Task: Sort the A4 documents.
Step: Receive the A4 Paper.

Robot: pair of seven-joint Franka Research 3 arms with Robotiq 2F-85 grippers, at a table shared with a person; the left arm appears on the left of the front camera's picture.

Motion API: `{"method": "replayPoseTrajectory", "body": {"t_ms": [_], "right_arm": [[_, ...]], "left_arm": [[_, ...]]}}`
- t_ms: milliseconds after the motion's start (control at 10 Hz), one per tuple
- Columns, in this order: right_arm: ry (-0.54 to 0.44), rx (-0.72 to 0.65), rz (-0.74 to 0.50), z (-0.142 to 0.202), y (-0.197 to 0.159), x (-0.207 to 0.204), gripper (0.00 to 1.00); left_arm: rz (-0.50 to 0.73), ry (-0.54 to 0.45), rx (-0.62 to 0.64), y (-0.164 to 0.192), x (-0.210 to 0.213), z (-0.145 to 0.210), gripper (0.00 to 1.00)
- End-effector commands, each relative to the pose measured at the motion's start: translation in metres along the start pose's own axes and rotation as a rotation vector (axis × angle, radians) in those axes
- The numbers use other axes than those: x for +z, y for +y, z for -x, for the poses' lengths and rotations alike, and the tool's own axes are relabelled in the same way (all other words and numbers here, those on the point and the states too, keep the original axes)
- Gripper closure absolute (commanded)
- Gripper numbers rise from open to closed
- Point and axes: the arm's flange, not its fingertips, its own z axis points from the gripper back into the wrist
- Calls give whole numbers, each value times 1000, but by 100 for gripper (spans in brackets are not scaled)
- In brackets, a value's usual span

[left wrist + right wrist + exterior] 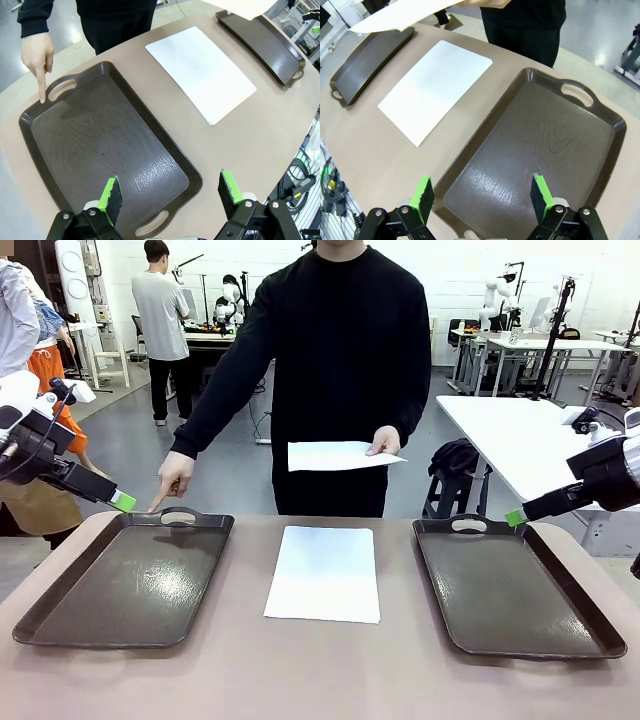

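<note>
A plain white A4 document (pixel 324 573) lies flat on the table between two dark trays; it also shows in the left wrist view (pixel 200 72) and the right wrist view (pixel 436 88). The person holds a second white sheet (pixel 338 455) in one hand above the table's far edge. Their other hand (pixel 173 478) points a finger at the handle of the left tray (pixel 130 580). My left gripper (pixel 171 195) hovers open over the left tray's near end, nothing between its fingers. Above the right tray (pixel 540 150), my right gripper (pixel 482 195) is also open and bare.
The right tray (pixel 510 585) and left tray (pixel 100 145) both hold nothing. The held sheet's edge crosses the top of both wrist views. A white table (pixel 520 435) and a stool with a dark bag stand beyond the far right edge. Other people stand far back.
</note>
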Motion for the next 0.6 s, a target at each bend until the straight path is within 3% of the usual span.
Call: {"method": "replayPoseTrajectory", "body": {"t_ms": [0, 300, 500], "right_arm": [[-6, -1, -14, 1, -2, -4, 0], [-6, -1, -14, 1, -2, -4, 0], [-6, -1, -14, 1, -2, -4, 0]], "left_arm": [[0, 0, 0, 0, 0, 0, 0], [68, 46, 26, 7, -15, -2, 0], [228, -36, 235, 32, -55, -18, 0]]}}
